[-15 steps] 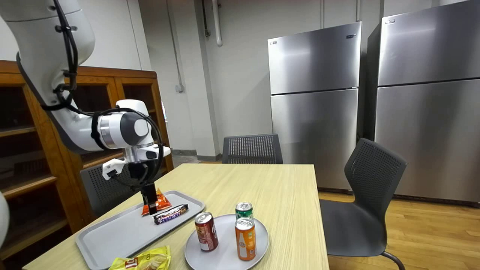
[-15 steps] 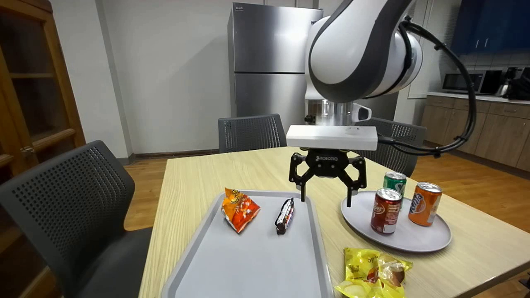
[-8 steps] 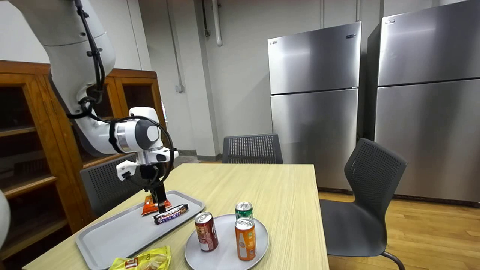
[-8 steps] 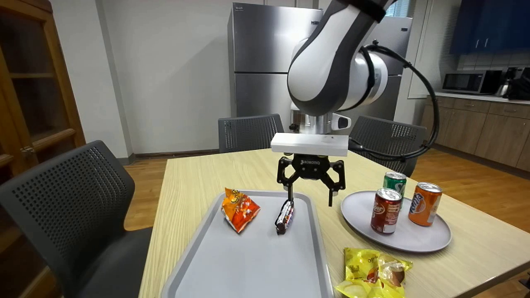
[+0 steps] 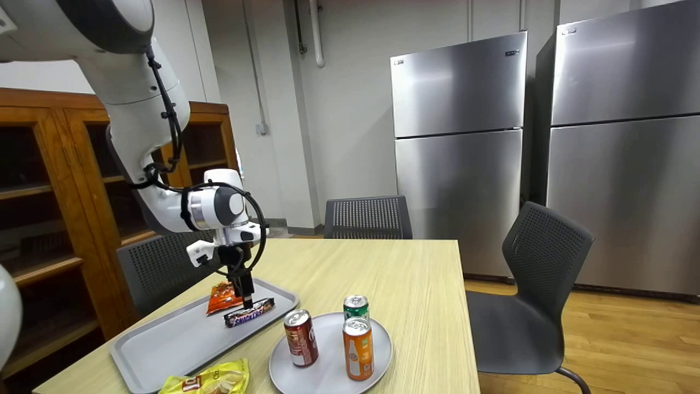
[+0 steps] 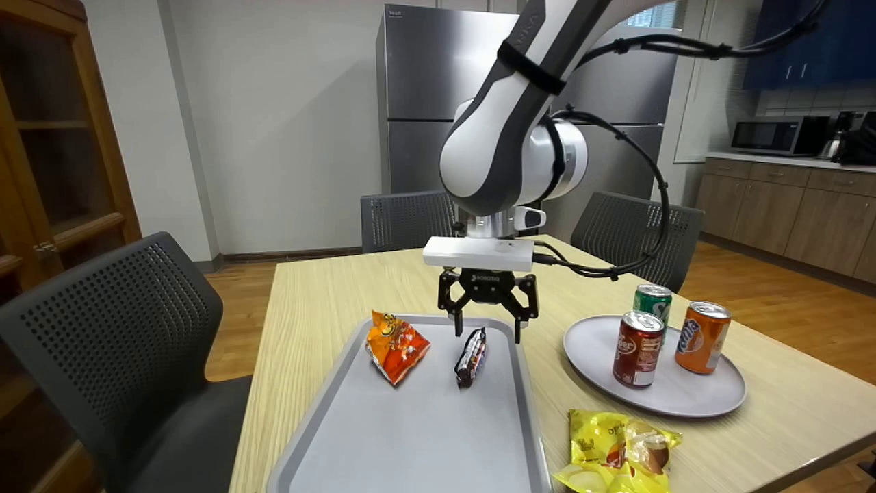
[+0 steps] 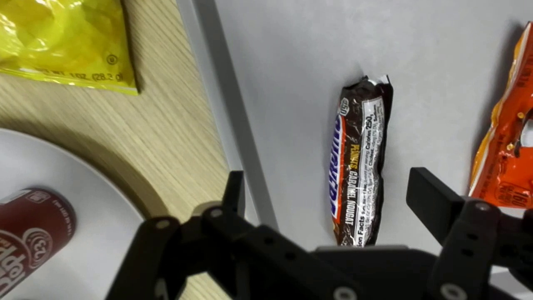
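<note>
My gripper (image 6: 488,331) stands open above the far end of the grey tray (image 6: 424,431), with nothing held. Below it a brown Snickers bar (image 7: 360,162) lies flat on the tray; in the wrist view it runs lengthwise between the two spread fingers, apart from both. The bar's lower end is hidden behind the gripper body there. One finger (image 7: 235,191) appears over the tray's rim, the other finger (image 7: 433,200) over the tray floor on the side of an orange snack bag (image 7: 510,162). That bag also rests on the tray, beside the Snickers bar (image 6: 471,357).
Beside the tray a round grey plate (image 6: 588,352) carries a dark red can (image 6: 638,352), an orange can (image 6: 703,339) and a green can (image 6: 651,299), all upright. A yellow chip bag (image 6: 612,452) lies on the wooden table (image 5: 404,306). Chairs surround the table.
The gripper has come down and across, from beside the tray's edge near the plate to over the Snickers bar. It has stayed open. The bar, bags and cans have not moved.
</note>
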You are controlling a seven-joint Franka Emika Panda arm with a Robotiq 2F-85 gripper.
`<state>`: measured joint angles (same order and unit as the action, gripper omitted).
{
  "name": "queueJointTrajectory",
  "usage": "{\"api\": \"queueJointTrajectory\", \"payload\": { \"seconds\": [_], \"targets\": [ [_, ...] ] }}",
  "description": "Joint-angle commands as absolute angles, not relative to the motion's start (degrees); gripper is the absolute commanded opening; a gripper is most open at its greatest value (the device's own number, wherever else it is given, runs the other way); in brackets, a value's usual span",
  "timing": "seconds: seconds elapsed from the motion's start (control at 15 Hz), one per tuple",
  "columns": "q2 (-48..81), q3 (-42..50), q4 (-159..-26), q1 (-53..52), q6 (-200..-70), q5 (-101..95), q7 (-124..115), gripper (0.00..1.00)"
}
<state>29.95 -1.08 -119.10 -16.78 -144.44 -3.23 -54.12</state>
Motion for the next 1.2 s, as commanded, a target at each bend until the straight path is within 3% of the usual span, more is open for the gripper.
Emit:
{"api": "queueJointTrajectory", "payload": {
  "seconds": [0.0,1.13],
  "targets": [
    [34.58,0.55,-112.15,-18.44,-140.58,-3.42,-55.75,1.0],
    [43.69,1.73,-101.84,-19.07,-140.24,-0.65,-56.75,1.0]
  ]
}}
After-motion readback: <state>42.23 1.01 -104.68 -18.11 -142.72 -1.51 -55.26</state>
